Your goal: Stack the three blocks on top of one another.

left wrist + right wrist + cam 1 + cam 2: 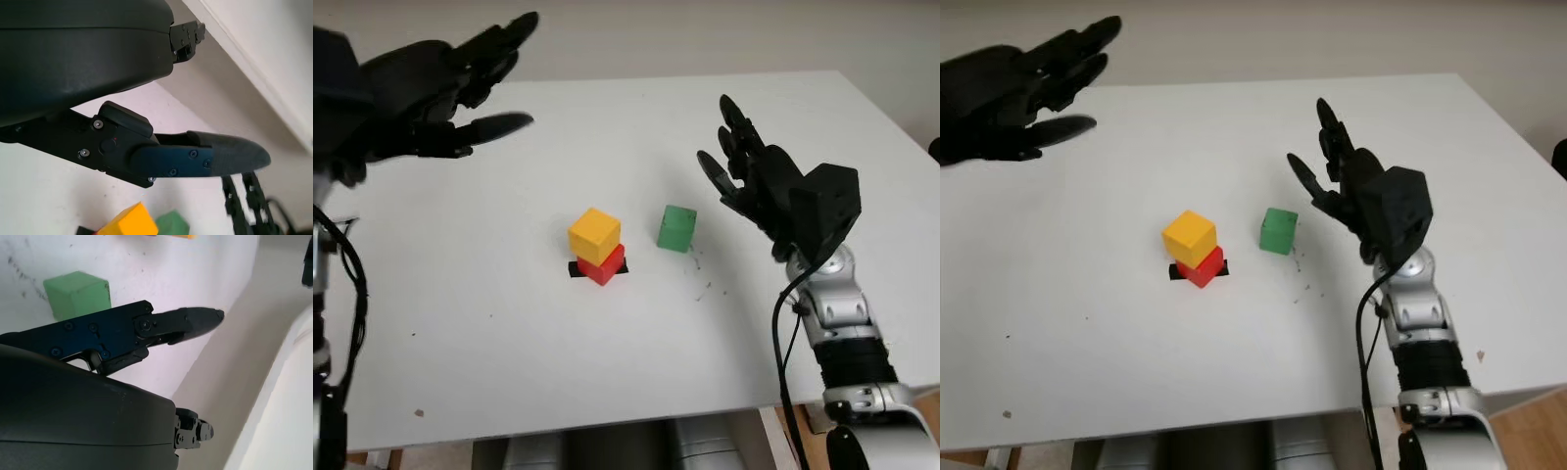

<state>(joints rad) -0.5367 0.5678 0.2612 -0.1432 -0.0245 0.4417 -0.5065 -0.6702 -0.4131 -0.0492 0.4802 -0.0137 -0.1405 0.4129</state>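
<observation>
Standing stacked, yellow block point(594, 233) tops red block point(603, 264); one green block point(676, 227) beside.

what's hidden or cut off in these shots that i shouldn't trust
- Red block: its top is covered by the yellow block in the eye views.
- Black mark under the stack: mostly hidden by the red block.
- Green block: partly behind the right hand in the right wrist view.
- Left hand: its arm is cut off at the picture's edge.
</observation>
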